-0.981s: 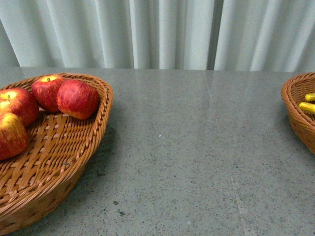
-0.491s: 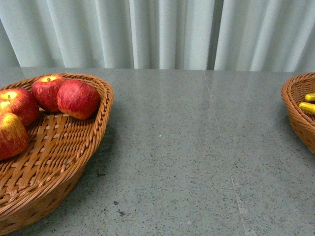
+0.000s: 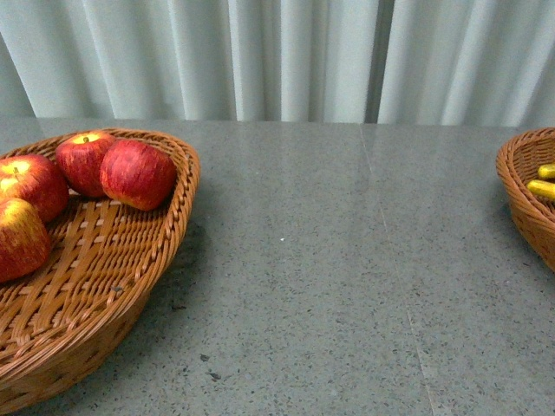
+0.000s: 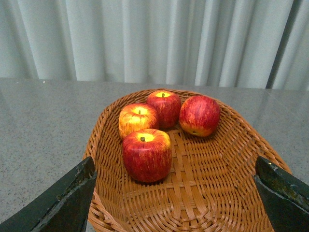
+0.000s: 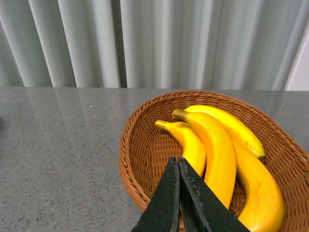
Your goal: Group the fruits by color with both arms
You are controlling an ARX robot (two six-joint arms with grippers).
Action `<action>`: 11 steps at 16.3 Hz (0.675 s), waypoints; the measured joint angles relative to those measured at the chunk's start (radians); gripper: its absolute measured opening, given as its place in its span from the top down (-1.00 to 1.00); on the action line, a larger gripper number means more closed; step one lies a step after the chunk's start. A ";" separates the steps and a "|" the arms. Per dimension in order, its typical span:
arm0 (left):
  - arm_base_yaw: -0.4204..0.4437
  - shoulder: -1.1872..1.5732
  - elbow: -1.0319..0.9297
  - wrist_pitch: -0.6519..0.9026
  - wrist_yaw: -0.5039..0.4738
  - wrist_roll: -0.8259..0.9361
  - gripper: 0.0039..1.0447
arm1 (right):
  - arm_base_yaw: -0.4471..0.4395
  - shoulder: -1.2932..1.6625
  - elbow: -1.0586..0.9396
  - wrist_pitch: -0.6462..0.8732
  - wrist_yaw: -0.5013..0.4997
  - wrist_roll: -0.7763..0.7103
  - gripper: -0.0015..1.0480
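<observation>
Left gripper point(image 4: 176, 193) open over apples point(image 4: 147, 154); right gripper point(image 5: 181, 193) closed, empty. Descending closed would strike bananas point(image 5: 212, 150).

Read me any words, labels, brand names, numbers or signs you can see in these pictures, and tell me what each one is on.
There are none to read. The apples and bananas carry no stickers, the two wicker baskets have no tags, and the grey table, the curtain and the black fingers show no print in any view.
</observation>
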 joint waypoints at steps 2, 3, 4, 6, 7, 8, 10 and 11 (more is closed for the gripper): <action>0.000 0.000 0.000 0.000 0.000 0.000 -0.88 | 0.000 -0.007 -0.010 0.002 0.000 0.000 0.96; 0.000 0.000 0.000 0.000 0.000 0.000 -0.88 | 0.000 -0.010 -0.014 0.002 0.000 0.000 0.97; 0.000 0.000 0.000 0.000 0.000 0.000 -0.88 | 0.000 -0.039 -0.034 0.011 0.000 0.000 0.96; 0.000 0.000 0.000 0.001 0.001 0.000 -0.88 | 0.000 -0.050 -0.048 0.003 0.000 0.000 0.97; 0.000 0.000 0.000 0.000 0.000 0.000 -0.88 | 0.000 -0.051 -0.048 0.005 0.000 0.000 0.97; 0.000 0.000 0.000 0.000 -0.001 0.000 -0.88 | 0.000 -0.051 -0.048 0.005 0.000 0.000 0.97; 0.000 0.000 0.000 0.000 0.000 0.000 -0.88 | 0.000 -0.051 -0.048 0.005 0.000 0.000 0.47; 0.000 0.000 0.000 0.000 0.000 0.000 -0.88 | 0.000 -0.051 -0.048 0.005 0.000 0.000 0.23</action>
